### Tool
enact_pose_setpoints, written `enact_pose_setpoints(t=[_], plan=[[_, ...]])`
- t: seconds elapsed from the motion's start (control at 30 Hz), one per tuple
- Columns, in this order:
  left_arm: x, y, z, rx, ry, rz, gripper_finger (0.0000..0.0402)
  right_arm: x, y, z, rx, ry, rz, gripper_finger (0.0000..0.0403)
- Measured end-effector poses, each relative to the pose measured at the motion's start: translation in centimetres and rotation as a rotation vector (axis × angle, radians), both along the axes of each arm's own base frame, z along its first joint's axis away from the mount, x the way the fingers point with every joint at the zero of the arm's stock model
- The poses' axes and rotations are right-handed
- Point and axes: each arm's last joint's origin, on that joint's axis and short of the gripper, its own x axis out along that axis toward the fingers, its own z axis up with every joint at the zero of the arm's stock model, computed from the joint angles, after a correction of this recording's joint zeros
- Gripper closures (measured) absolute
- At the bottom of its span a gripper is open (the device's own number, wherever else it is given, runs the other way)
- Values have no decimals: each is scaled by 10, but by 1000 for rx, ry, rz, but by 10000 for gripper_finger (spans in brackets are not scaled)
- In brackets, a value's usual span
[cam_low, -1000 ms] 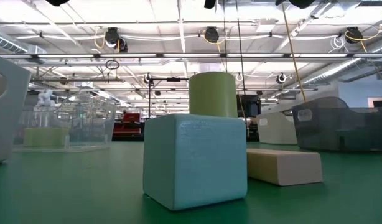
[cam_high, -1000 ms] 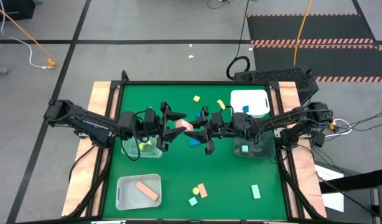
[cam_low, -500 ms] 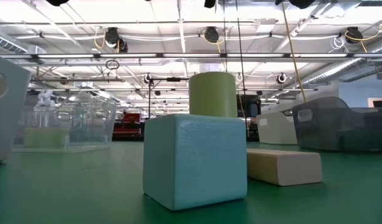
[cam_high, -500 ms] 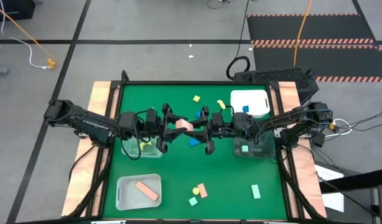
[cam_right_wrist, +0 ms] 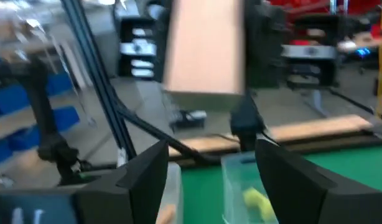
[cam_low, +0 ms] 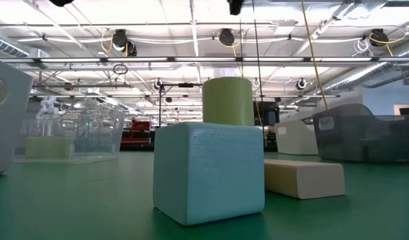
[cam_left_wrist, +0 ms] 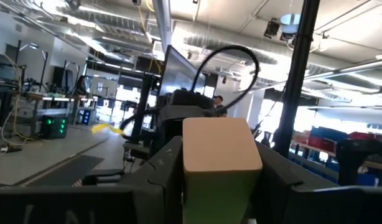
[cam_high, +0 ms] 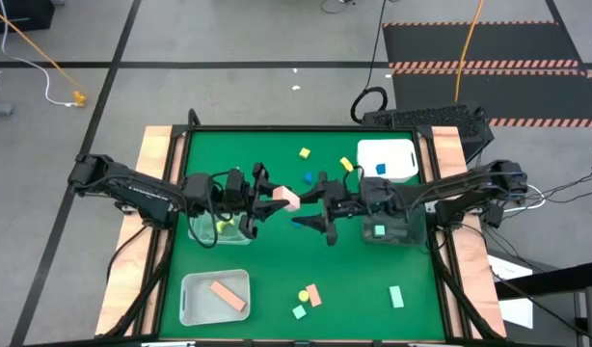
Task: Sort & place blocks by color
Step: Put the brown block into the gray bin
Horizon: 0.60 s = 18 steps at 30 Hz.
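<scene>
My left gripper (cam_high: 274,199) hovers over the table's middle, shut on a peach-orange block (cam_high: 287,198). In the left wrist view the block (cam_left_wrist: 219,149) stands between the gripper's (cam_left_wrist: 219,177) fingers. My right gripper (cam_high: 311,204) faces it from the right, open, a short gap from the block. In the right wrist view the block (cam_right_wrist: 204,48) shows beyond the gripper's (cam_right_wrist: 209,163) spread fingers. Loose blocks lie on the green mat: two yellow (cam_high: 304,152) (cam_high: 343,162), two blue (cam_high: 309,177), and a near-edge group of yellow (cam_high: 303,294), peach (cam_high: 314,294) and mint (cam_high: 299,311) (cam_high: 396,297). My left gripper pinches the peach-orange block between its two fingers, on the block's two opposite side faces (cam_left_wrist: 219,180). The fingers come level from the table's left. The block sticks out past the fingertips and is lifted clear of the mat.
Clear tub (cam_high: 207,231) holding a yellow block sits under the left arm. White tub (cam_high: 192,297) with a peach bar is near left. White tub (cam_high: 392,154) with a blue block is far right. Grey tub (cam_high: 397,236) with a mint block is under the right arm.
My right gripper has opened and let go of the peach block and has turned about its wrist. The block has passed from my right gripper to my left, shifting slightly rightward.
</scene>
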Motion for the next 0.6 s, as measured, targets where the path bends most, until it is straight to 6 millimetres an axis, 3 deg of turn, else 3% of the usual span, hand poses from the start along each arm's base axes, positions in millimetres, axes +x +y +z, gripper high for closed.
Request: enact_pose_setpoints(t=[0.23, 0.47, 0.6], plan=[[0, -1, -4, -111, 70, -112, 268, -27, -4, -4, -5, 268, -11, 164], [-9, -9, -22, -456, 464, -348, 268, -32, -3, -24, 22, 480, -20, 177], [-23, -28, -34, -627, 734, -480, 268, -27, -2, -37, 12, 545, -23, 181]])
